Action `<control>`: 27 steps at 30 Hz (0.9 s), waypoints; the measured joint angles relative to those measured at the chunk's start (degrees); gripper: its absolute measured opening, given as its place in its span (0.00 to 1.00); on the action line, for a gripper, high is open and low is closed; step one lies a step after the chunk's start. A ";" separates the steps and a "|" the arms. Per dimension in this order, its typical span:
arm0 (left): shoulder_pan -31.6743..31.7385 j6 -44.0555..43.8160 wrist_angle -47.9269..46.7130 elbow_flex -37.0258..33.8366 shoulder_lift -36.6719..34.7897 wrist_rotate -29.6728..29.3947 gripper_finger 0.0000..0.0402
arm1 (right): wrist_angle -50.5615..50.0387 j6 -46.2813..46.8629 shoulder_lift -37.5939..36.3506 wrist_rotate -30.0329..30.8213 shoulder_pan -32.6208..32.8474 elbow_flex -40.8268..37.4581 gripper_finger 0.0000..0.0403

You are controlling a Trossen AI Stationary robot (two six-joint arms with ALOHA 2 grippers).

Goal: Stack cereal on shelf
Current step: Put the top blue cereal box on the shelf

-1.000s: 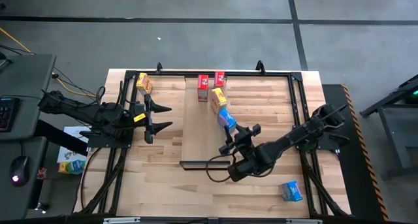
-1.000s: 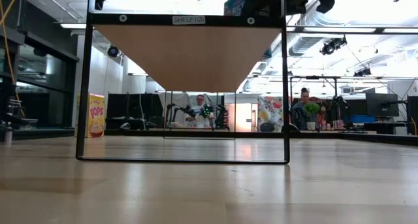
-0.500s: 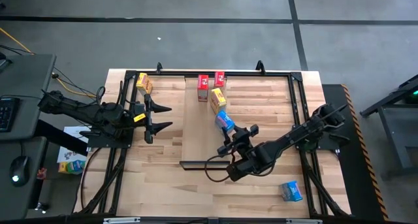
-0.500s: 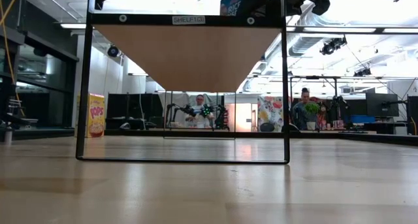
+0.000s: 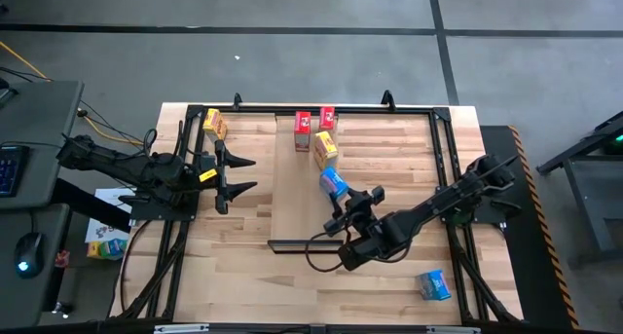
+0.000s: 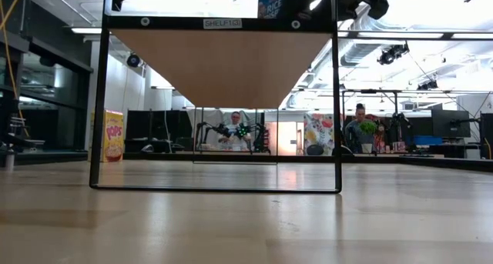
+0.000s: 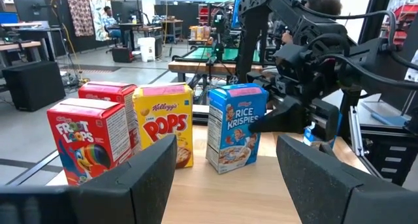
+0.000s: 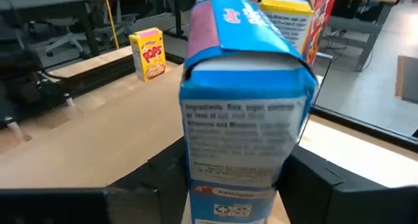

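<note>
Cereal count: we've got four on the shelf — two red boxes, a yellow box, and a blue box that the right gripper, fingers spread either side, is letting go. Two remain on the table.

A blue Rice Krispies cardboard cereal box with white lettering stands beside a yellow Pops cardboard box and two red Froot Loops cardboard boxes, one printed with a rainbow-coloured toucan. They sit on a plain pale-wood shelf board edged by a black lip. A second yellow box and a second blue box rest on the striped blond-plank tabletop. Both arms are dark, the left one carrying a yellow tag.
</note>
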 joint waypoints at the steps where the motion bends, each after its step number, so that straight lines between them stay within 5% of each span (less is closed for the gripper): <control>1: 0.00 0.00 0.00 0.00 -0.01 0.00 0.63 | 0.12 -0.23 -0.09 -0.11 0.05 0.00 0.49; 9: 0.00 -0.41 0.07 0.00 0.00 0.00 0.63 | 0.39 -4.35 -1.61 -2.13 0.97 0.00 0.60; 27: 0.00 -0.46 0.09 0.00 0.00 0.00 0.63 | 4.28 -7.43 -3.38 -10.47 1.05 0.04 0.60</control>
